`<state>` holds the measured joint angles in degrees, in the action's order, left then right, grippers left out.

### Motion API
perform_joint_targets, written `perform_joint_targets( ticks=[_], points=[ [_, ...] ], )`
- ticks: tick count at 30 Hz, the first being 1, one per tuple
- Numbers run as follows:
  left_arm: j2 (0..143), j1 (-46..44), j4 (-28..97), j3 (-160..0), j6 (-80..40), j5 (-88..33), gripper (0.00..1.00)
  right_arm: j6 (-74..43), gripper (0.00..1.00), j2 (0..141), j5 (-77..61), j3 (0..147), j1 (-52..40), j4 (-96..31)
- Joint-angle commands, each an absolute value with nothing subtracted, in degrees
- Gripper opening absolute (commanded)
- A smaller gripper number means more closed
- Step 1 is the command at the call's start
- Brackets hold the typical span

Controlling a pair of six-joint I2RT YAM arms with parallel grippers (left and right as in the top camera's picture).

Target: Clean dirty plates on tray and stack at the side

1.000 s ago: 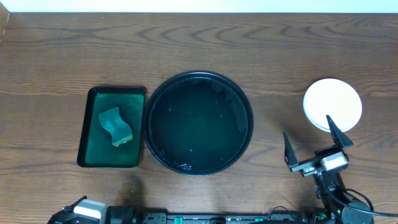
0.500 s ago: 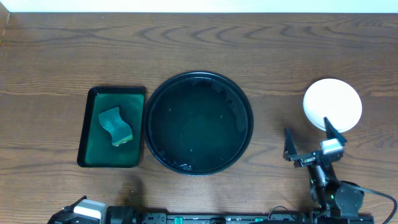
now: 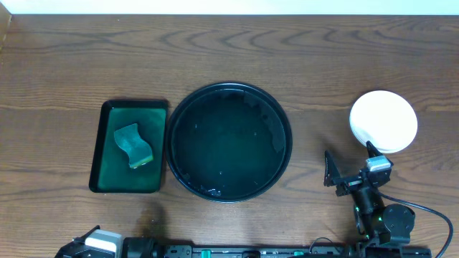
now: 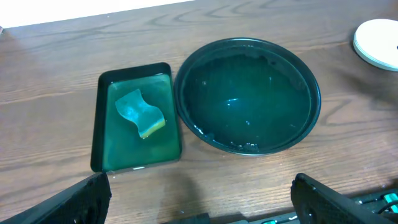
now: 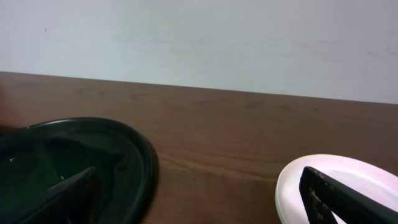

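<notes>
The white plates point(image 3: 384, 120) sit in one pile on the bare table at the right, plain white on top; how many there are I cannot tell. The black round tray point(image 3: 229, 86) in the middle holds no plates, only a wet sheen. My right gripper point(image 3: 349, 153) hangs open and empty just in front of the pile, between tray and plates. In the right wrist view its fingers frame the tray rim point(image 5: 140, 146) and the plates point(image 5: 348, 177). My left gripper point(image 4: 202, 186) is open and empty at the near edge, facing the tray point(image 4: 314, 93).
A dark-green rectangular tray point(image 3: 133, 104) lies left of the black tray, with a teal sponge point(image 3: 134, 145) in it. Part of the left arm point(image 3: 90, 245) shows at the front left edge. A pale wall runs behind the table.
My right gripper has come down toward the table, just in front of the plate pile, still open. Plates, trays and sponge have not moved.
</notes>
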<state>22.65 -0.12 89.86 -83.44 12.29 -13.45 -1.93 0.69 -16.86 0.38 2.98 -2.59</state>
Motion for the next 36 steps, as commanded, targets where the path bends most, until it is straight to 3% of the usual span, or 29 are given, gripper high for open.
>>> perform_joint_targets(
  ticks=[1,30,36],
  points=[
    [22.61,-0.36,89.97,-83.5,13.04,-14.13,0.93,-2.72,0.99,0.32,-16.32,0.3,3.33,-2.87],
    [22.61,-0.36,89.45,-83.5,13.15,-12.69,0.93,-2.72,0.99,0.32,-16.32,0.3,3.33,-2.87],
    [22.61,-0.36,74.91,-82.59,13.28,-12.01,0.93,-2.72,0.99,0.32,-16.32,0.3,3.33,-2.87]
  ],
)
